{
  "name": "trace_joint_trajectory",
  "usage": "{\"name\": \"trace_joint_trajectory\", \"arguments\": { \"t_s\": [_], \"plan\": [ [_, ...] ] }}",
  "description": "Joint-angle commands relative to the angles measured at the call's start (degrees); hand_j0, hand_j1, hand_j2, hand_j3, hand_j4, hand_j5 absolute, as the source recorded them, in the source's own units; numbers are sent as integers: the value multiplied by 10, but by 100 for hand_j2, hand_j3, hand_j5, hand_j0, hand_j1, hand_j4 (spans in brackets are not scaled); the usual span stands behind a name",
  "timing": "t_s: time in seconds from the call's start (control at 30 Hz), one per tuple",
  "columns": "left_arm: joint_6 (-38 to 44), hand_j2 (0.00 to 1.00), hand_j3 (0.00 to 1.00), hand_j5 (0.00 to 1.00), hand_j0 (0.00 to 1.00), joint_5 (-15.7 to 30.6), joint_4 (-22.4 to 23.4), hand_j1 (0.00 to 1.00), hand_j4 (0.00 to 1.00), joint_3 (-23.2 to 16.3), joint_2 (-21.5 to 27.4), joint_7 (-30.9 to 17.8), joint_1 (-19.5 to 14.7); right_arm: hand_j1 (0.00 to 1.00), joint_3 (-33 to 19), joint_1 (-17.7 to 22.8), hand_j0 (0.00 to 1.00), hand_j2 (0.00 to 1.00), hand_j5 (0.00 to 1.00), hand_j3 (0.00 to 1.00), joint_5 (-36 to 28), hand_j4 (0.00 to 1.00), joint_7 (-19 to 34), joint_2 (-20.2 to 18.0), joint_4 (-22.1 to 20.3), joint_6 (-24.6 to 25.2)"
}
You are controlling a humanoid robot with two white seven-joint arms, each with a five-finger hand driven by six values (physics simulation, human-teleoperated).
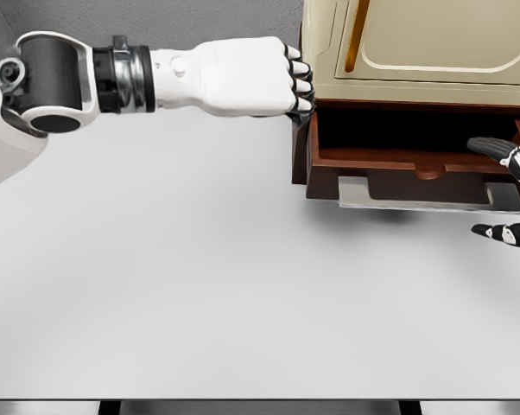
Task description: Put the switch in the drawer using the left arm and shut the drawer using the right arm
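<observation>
The brown wooden drawer (390,161) stands pulled out under the beige cabinet (415,52), its inside dark. A flat grey piece (424,194) lies along the drawer's front; I cannot tell whether it is a handle or the switch. No switch shows clearly elsewhere. My left arm reaches across from the left, and my left hand (300,86) has its fingers curled against the cabinet's left front corner, above the drawer's left side, with nothing visible in them. My right hand (489,188) enters at the right edge, fingers spread apart around the drawer front's right end.
The white table (199,285) stretches in front of the cabinet to its near edge at the bottom. A grey wall lies behind at the upper left. The cabinet door carries a gold strip (353,43).
</observation>
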Motion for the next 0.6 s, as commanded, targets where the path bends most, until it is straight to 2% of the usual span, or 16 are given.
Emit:
{"name": "trace_joint_trajectory", "arguments": {
  "t_s": [0.0, 0.57],
  "plan": [
    [1, 46, 46, 46, 46, 2, 0, 46, 46, -2, -8, 0, -1, 100, 0, 0, 100, 100, 100, 100, -4, 100, 0, -1, 0, 1],
    [1, 46, 46, 46, 46, 1, 9, 46, 46, -26, -66, 0, -47, 100, 0, 1, 100, 100, 100, 100, -5, 100, 0, -1, 0, 1]
  ]
}}
